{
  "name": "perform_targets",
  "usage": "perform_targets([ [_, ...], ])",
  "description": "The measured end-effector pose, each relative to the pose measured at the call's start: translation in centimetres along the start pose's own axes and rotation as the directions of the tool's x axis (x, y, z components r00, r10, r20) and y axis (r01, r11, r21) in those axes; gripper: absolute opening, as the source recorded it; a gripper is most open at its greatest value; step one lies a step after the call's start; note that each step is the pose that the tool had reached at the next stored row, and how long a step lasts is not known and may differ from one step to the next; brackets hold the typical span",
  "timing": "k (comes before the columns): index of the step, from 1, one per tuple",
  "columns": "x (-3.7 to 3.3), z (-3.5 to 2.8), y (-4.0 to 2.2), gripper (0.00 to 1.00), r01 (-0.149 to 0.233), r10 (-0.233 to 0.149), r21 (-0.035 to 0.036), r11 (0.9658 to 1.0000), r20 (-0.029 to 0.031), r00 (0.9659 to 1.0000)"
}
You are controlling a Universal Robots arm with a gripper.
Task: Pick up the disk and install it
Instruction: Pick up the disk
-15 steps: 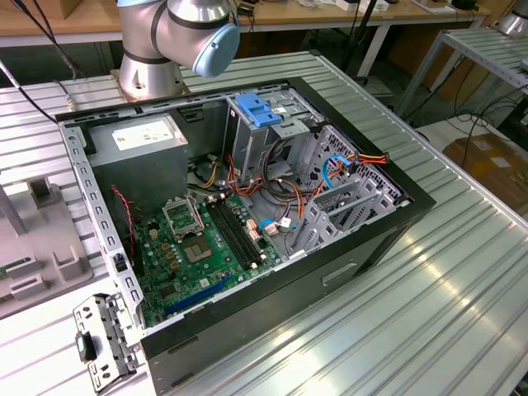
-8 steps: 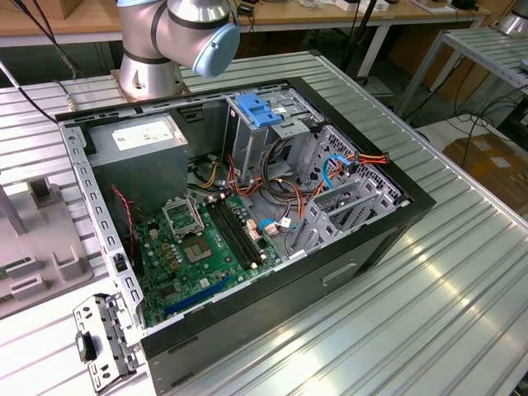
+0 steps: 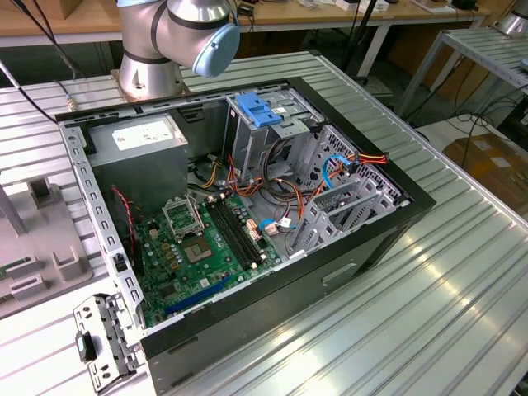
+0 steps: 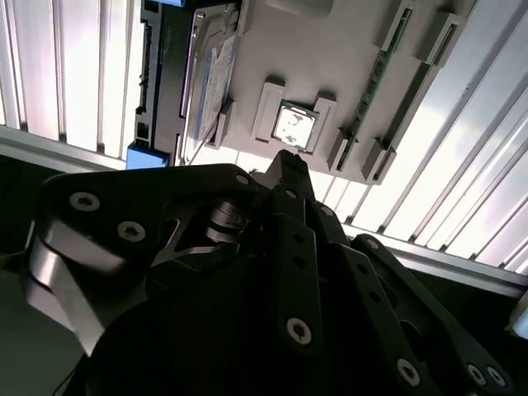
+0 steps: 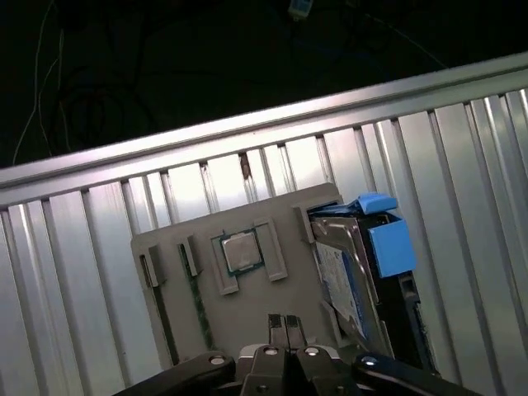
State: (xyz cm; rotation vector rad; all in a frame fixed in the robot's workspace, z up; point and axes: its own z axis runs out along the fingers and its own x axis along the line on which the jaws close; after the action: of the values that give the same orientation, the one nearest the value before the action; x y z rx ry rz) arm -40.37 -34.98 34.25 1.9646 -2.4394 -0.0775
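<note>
Ribbed aluminium tabletop (image 5: 478, 165) carries a grey fixture plate (image 5: 256, 309) close to its edge rail. The disk (image 5: 346, 280) stands on edge in the plate's end slot, framed by blue carrier rails, near a processor chip (image 5: 240, 252). Jaws are pressed together, empty, over the plate.

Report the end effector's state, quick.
End effector: closed, holding nothing. The disk stands in the grey fixture, not gripped.
</note>
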Motion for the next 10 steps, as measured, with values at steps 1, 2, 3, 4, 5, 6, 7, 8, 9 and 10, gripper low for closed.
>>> perform_targets([
  [1,0.00,0.00,0.00,0.11,0.019,-0.019,-0.0005,0.9998,-0.0009,0.9998],
  [2,0.00,0.00,0.00,0.11,0.035,-0.035,-0.0009,0.9994,-0.0015,0.9994],
  [3,0.00,0.00,0.00,0.11,0.056,-0.056,-0.0015,0.9985,-0.0024,0.9985],
  [4,0.00,0.00,0.00,0.11,0.069,-0.069,-0.0019,0.9976,-0.0030,0.9976],
  [5,0.00,-0.01,0.00,0.11,0.082,-0.082,-0.0023,0.9966,-0.0036,0.9966],
  [6,0.00,0.00,0.00,0.11,0.104,-0.104,-0.0029,0.9946,-0.0045,0.9946],
  [7,0.00,0.00,0.00,0.11,0.117,-0.117,-0.0032,0.9931,-0.0050,0.9931],
  [8,0.00,0.00,0.00,0.11,0.131,-0.131,-0.0036,0.9914,-0.0055,0.9914],
  [9,0.00,0.00,0.00,0.11,0.153,-0.153,-0.0043,0.9882,-0.0064,0.9882],
  [10,0.00,0.00,0.00,0.11,0.165,-0.165,-0.0047,0.9862,-0.0069,0.9862],
])
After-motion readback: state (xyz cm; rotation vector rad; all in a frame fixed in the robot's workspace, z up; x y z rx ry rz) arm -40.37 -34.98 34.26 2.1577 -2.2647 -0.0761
